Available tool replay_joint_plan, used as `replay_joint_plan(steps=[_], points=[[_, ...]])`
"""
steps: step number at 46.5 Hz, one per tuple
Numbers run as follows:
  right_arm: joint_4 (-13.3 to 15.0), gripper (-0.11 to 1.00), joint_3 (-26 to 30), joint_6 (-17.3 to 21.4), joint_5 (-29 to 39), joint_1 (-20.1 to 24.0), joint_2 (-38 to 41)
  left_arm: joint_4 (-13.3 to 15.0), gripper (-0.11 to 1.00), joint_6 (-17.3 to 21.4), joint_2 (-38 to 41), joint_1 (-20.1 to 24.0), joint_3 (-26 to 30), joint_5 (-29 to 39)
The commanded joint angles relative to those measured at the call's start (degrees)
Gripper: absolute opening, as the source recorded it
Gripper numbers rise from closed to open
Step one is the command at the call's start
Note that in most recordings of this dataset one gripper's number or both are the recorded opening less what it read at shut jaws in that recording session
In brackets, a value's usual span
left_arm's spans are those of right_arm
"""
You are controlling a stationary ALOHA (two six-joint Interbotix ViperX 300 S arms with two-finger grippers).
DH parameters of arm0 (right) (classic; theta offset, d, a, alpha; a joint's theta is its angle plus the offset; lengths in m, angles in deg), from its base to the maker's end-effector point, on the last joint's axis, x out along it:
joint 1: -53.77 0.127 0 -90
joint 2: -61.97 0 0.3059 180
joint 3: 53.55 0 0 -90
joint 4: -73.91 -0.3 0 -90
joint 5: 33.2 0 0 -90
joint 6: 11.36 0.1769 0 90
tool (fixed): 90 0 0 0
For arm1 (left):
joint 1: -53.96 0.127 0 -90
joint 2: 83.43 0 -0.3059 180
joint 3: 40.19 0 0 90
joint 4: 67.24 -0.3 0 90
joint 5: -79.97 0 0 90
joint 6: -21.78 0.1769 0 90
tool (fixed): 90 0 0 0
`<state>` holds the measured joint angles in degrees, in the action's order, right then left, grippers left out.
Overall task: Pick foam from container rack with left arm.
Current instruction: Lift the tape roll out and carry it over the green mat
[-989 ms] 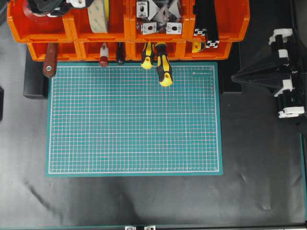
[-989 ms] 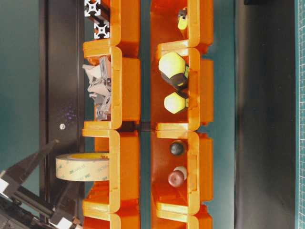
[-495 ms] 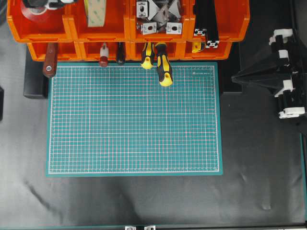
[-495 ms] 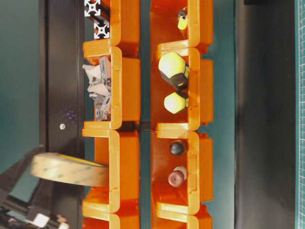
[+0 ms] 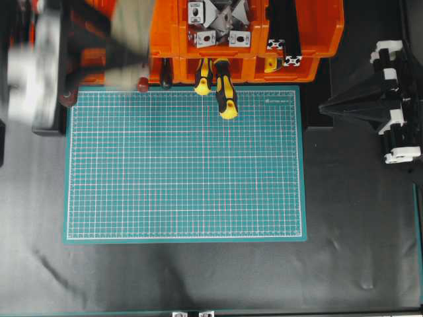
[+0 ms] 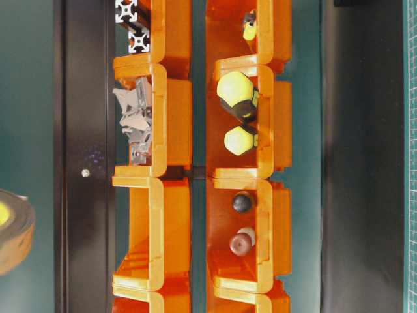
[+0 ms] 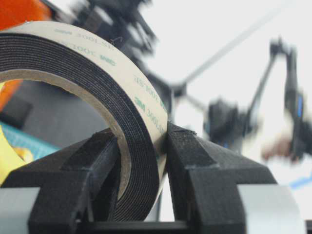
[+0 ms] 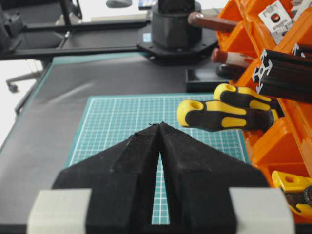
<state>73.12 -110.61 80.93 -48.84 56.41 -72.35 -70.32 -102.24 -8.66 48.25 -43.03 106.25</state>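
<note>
With the left gripper (image 7: 144,161) pinching the foam roll (image 7: 97,92) clear of the rack (image 6: 163,169), we should lift steadily, keeping our squeeze firm.

Overhead cam looks straight down on the green mat (image 5: 185,162) with the container rack (image 5: 291,26) along the top edge. The table-level one sits close, turned sideways, facing the rack's bin fronts (image 6: 163,130), so both share the yellow-handled tools (image 5: 225,92). Each wrist cam peers out over its own claw; the right one (image 8: 160,129) also catches mat and rack.
</note>
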Motion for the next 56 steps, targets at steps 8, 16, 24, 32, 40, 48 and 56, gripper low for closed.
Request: replay_joint_plan(steps=[8,16,24,32,40,48,56], points=[[-0.4,0.0,1.1,0.1,-0.2,0.1,0.3,-0.3,0.26,14.2,3.9,-9.3,-2.8,7.1],[-0.8,0.0,1.1,0.1,-0.2,0.1,0.2,-0.3,0.26,18.9,9.5,-12.8,-4.6,11.2],[-0.8,0.0,1.1,1.6,-0.2,0.1,0.3,-0.4,0.26,20.3,16.4,-13.7,-4.0,16.8],[-0.8,0.0,1.1,2.2,-0.2,0.1,0.3,-0.8,0.26,21.3,21.6,-13.6,-2.5,23.4],[-0.8,0.0,1.2,2.3,-0.2,0.1,0.2,-0.8,0.26,24.4,24.5,-13.6,-1.9,26.4],[-0.8,0.0,1.1,2.3,-0.2,0.1,0.2,-0.8,0.26,25.0,25.1,-13.1,-1.3,26.3],[-0.8,0.0,1.1,2.3,-0.2,0.1,0.2,-0.8,0.26,25.0,25.1,-12.2,-1.1,25.6]])
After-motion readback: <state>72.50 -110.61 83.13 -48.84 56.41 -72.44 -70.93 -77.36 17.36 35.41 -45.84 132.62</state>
